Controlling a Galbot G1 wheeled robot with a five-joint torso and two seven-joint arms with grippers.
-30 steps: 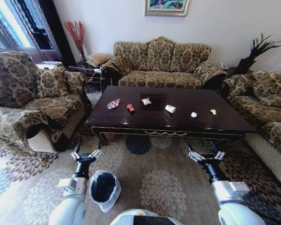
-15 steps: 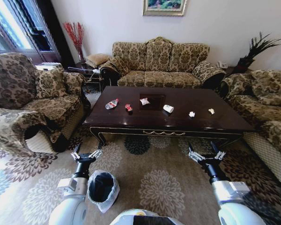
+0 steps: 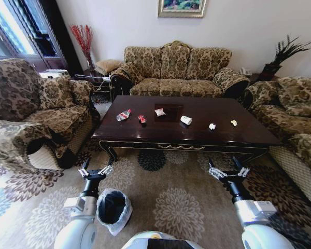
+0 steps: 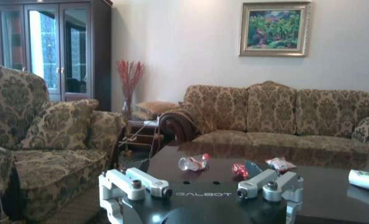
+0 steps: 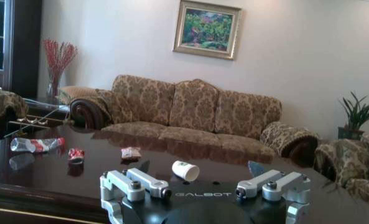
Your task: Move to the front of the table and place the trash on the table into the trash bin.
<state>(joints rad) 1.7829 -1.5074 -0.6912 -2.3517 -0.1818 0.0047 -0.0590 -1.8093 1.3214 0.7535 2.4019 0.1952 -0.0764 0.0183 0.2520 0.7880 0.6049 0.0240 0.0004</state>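
Left gripper (image 3: pixel 95 171) and right gripper (image 3: pixel 228 173): both spread, empty, short of the surface (image 3: pixel 223 136). Trash ahead on it: bottle (image 3: pixel 124 115), I judge light, crushable, take mid-body. Trash bin (image 3: pixel 114 208) beside my left gripper.

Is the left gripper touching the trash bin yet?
Apart. The head view shows the left gripper open above the carpet, with patterned carpet plainly visible between its fingers and the rim of the trash bin, which sits lower beside the left arm.
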